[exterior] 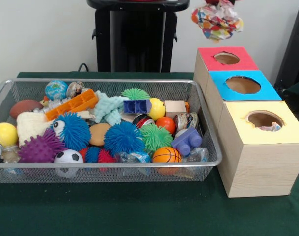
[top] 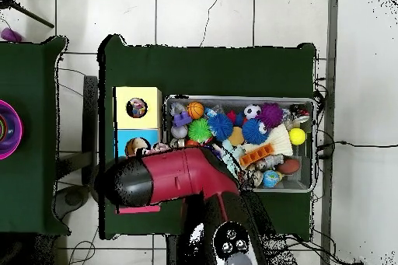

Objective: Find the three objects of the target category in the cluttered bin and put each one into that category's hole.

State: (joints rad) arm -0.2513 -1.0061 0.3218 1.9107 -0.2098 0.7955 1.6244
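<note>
Crumpled multicolour wrapper wad point(exterior: 217, 19) hangs at top right of front view, above red-topped box hole point(exterior: 227, 58); gripper hidden, so grip state unclear. Risk: loose wad released off-centre snags rim, slides toward blue-topped box hole point(exterior: 243, 84) or off table.

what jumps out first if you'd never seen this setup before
A wire mesh bin crammed with bright toys: spiky balls, a small basketball, a soccer ball. Right of it in the front view stands a row of three wooden boxes topped red, blue and yellow, each with a round hole. A crumpled colourful wad hangs high above the red box, and the gripper holding it is hidden.
</note>
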